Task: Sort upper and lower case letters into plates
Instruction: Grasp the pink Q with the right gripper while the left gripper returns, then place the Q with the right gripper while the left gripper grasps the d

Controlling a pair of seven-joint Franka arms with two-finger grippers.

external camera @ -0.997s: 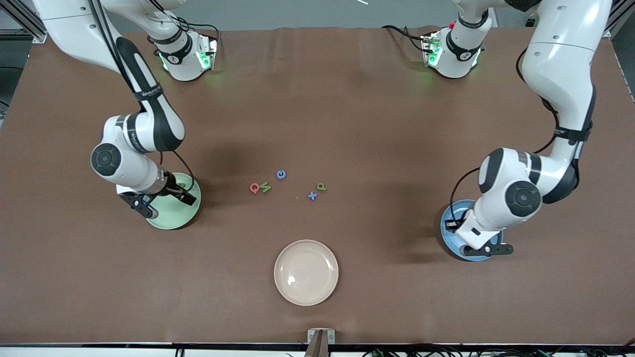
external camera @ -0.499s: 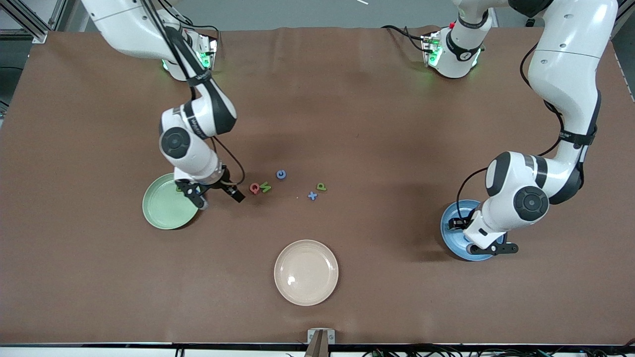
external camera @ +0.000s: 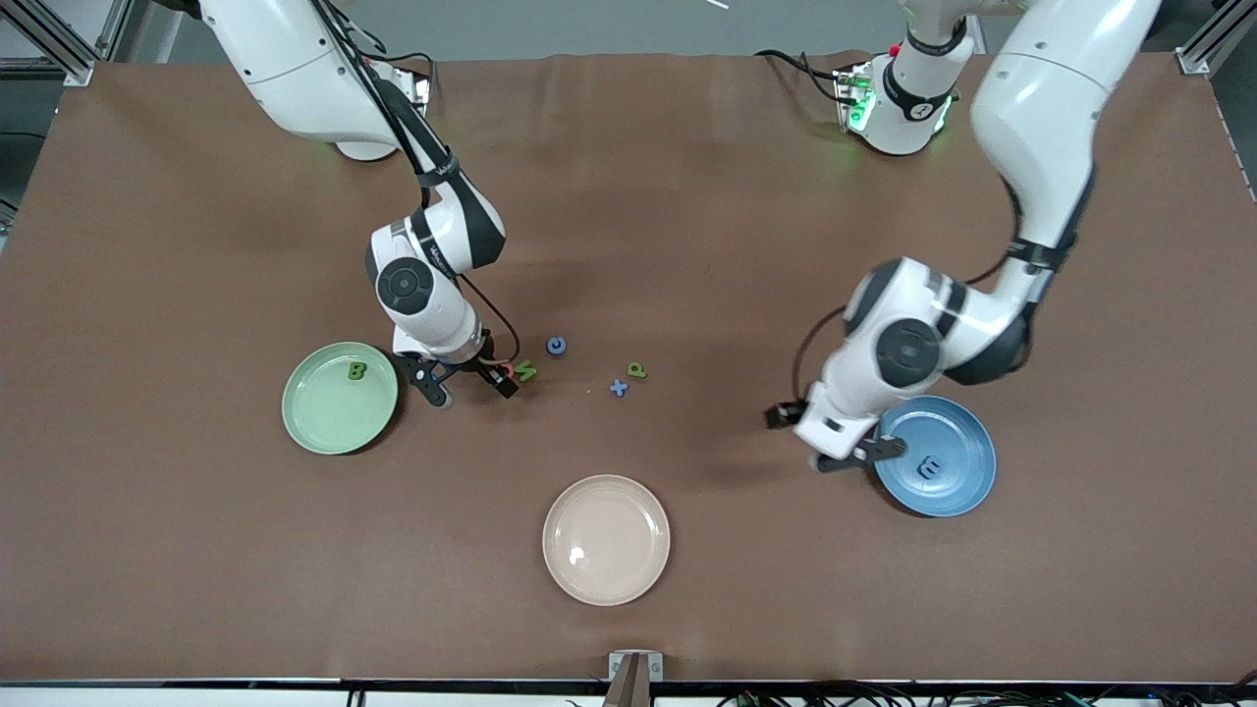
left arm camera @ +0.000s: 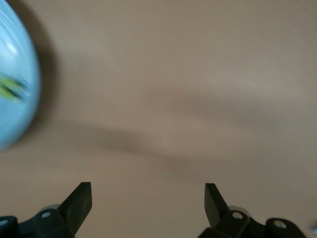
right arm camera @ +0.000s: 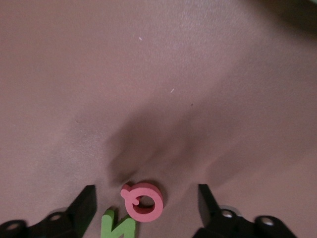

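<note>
Right gripper low over table, jaws spread, straddling pink-red Q; green N touching beside it. Tiny, light, stiff, likely skittish: pinch across Q's ring, clear of N. Left gripper spread, empty, beside blue plate.

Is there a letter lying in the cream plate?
No, the cream plate holds nothing; letters lie in the green plate and blue plate.
</note>
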